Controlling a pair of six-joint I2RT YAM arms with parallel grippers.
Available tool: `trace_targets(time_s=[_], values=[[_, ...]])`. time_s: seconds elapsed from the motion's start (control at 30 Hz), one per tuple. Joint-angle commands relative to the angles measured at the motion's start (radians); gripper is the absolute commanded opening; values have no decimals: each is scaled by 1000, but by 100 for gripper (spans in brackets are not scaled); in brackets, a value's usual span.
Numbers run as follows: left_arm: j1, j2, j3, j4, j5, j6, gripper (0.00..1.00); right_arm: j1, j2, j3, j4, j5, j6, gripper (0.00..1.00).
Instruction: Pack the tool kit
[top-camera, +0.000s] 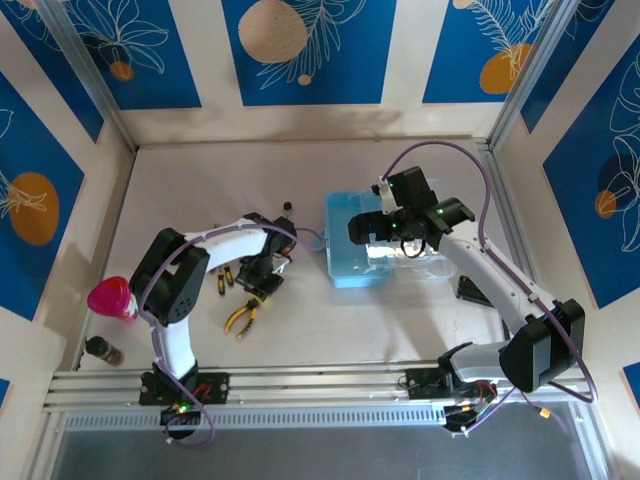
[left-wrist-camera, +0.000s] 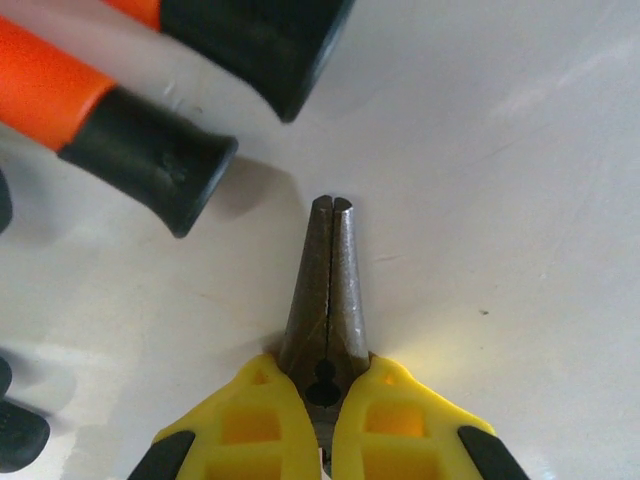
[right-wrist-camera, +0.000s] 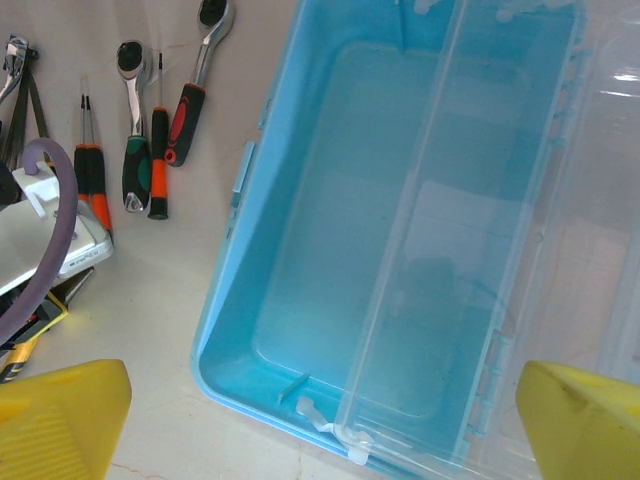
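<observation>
Left tool (left-wrist-camera: 322, 388) pinching pliers (left-wrist-camera: 328, 290) by the nose, screwdriver handles (left-wrist-camera: 140, 170) beyond, right tool (right-wrist-camera: 320, 420) spread over case (right-wrist-camera: 225, 300)

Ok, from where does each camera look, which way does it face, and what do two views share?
Top: above and behind the bases, facing down at the table; the left arm and the right arm show.
Left wrist: close over the table, facing the pliers' shut nose; the yellow pieces at the bottom may be fingers or handles, I cannot tell.
Right wrist: above the open case, facing down; its yellow fingers stand wide apart at the bottom corners.
Shared: top and right wrist both show the case.
</observation>
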Motion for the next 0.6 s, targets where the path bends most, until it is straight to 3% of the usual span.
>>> trace_targets(time_s=[0.0, 0.33, 0.57], values=[[7, -61, 63, 70, 93, -11, 0, -10, -29, 13, -20, -8, -16, 99], [30, -170, 178, 27, 214, -16, 0, -29, -60, -12, -10, -35, -11, 99], [52, -219, 279, 84, 351, -52, 0, -30, -77, -25, -4, -72, -20, 99]])
